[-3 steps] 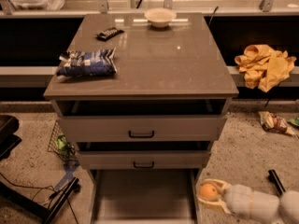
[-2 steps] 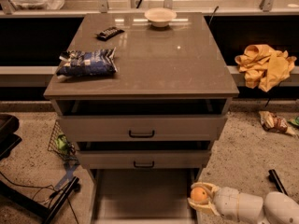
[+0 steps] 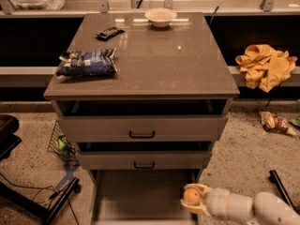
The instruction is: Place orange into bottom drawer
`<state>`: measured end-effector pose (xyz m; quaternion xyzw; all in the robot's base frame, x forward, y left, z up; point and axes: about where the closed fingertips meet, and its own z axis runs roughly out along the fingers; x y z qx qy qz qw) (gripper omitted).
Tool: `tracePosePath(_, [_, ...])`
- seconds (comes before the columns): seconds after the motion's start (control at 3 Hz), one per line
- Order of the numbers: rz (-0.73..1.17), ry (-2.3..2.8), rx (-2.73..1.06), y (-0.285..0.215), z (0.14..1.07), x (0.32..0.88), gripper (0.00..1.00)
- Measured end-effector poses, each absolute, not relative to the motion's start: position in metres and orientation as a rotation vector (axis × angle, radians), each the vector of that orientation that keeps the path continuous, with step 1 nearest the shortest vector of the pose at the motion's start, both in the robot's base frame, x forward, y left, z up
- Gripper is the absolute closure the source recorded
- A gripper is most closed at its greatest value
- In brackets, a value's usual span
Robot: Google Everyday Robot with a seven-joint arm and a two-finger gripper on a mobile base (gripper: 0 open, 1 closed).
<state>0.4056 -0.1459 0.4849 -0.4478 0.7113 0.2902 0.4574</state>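
At the near right, the gripper (image 3: pixel 188 199) has its fingers closed around the orange (image 3: pixel 191 195), at the right edge of the open bottom drawer (image 3: pixel 136 196). Behind it are two drawers (image 3: pixel 142 127) with black handles. On the cabinet top (image 3: pixel 154 64) lie a blue chip bag (image 3: pixel 86 63) at the left and, farthest, a white bowl (image 3: pixel 161 16).

My gripper (image 3: pixel 190 198) over the right front corner of the bottom drawer (image 3: pixel 140 196), orange (image 3: pixel 191 196) partly wrapped by its fingers (image 3: pixel 198 188), drawer front and my arm (image 3: pixel 262 211) cut off below.
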Motion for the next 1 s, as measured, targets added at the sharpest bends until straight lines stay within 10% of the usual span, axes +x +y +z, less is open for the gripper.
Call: tracePosePath(1.0, [0.750, 1.655, -1.220, 0.035, 0.335, 0.448, 1.00])
